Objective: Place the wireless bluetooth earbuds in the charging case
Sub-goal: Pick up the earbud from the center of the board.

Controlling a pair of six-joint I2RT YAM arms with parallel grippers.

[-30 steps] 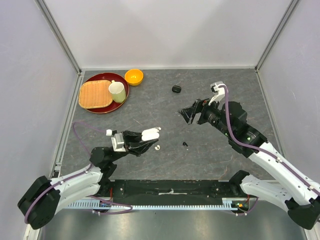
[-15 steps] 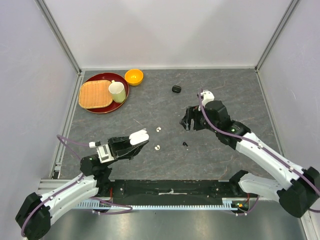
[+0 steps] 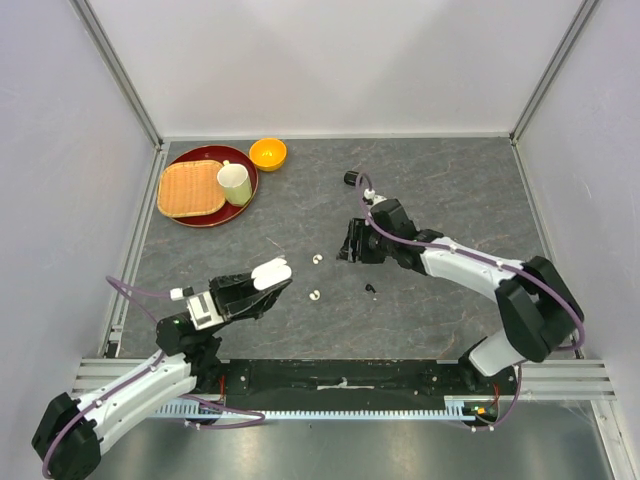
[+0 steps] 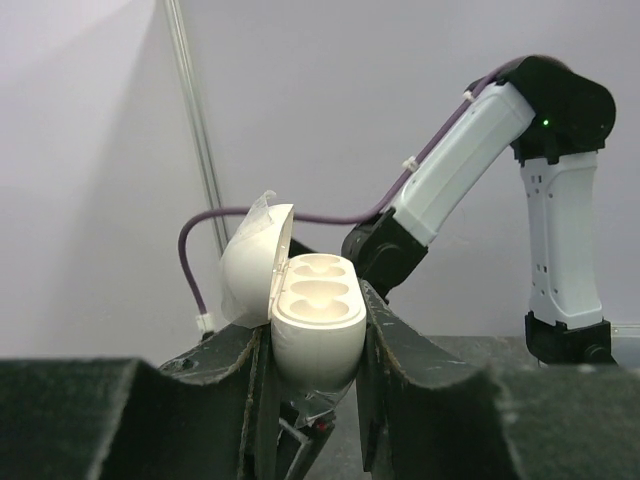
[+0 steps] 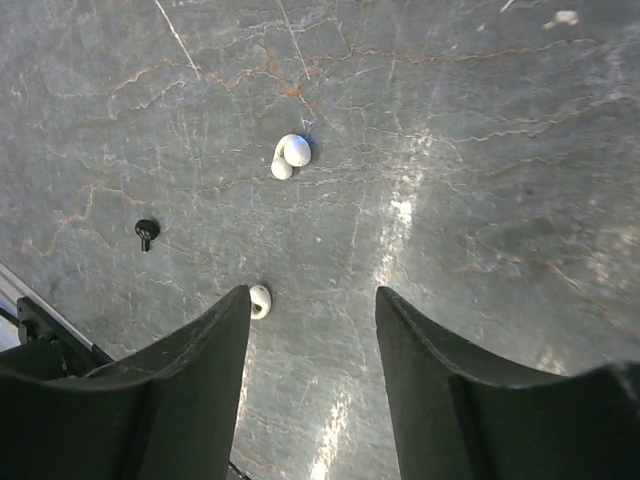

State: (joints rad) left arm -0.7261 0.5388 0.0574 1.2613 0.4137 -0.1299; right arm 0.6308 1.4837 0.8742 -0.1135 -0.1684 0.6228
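Status: clamping open white charging case [image 4: 318, 300] in left gripper [image 4: 316, 345] jaws; hovering right gripper [image 5: 312, 305], jaws apart, over white earbuds [image 5: 290, 155] mid-worktop.

Top view high behind, left wrist level toward right arm [image 4: 462, 158], right wrist close, facing table [image 5: 450, 150]

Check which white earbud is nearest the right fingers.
The white earbud higher in the top view: it lies just beside the right fingers. The other white earbud, below it there, sits well clear of them.
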